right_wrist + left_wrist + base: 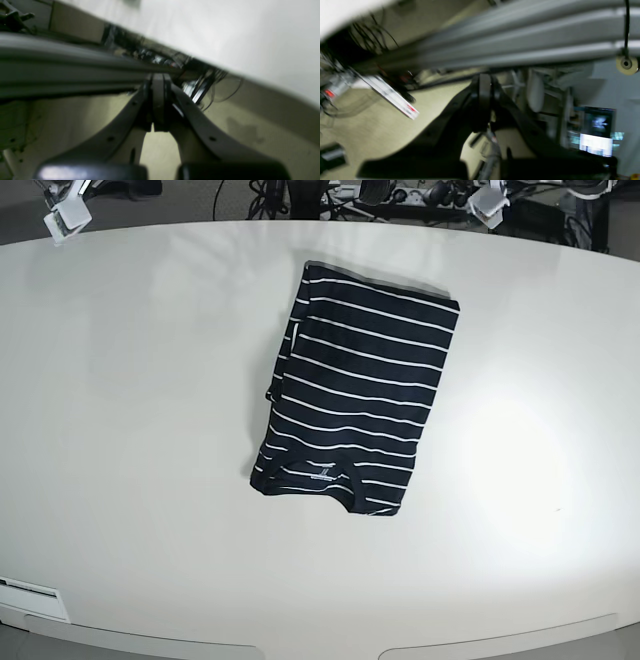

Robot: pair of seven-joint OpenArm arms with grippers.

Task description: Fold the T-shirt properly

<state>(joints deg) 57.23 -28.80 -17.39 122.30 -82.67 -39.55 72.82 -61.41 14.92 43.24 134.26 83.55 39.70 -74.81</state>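
Observation:
The T-shirt (360,395) lies folded into a long rectangle in the middle of the white table (150,380); it is dark with thin white stripes, and its neckline and small label (320,474) are at the near end. Parts of both arms show at the top edge of the base view. In the left wrist view my left gripper (483,82) is shut with nothing in it, its fingertips pressed together in front of a grey beam. The right wrist view shows my right gripper (158,80) likewise shut and empty. No cloth appears in either wrist view.
A grey metal beam (520,45) crosses the left wrist view, with a lit screen (597,132) beyond it. The same kind of beam (62,67) fills the right wrist view's left side. Cables (400,195) lie behind the table's far edge. A white sticker (30,588) marks its near left corner.

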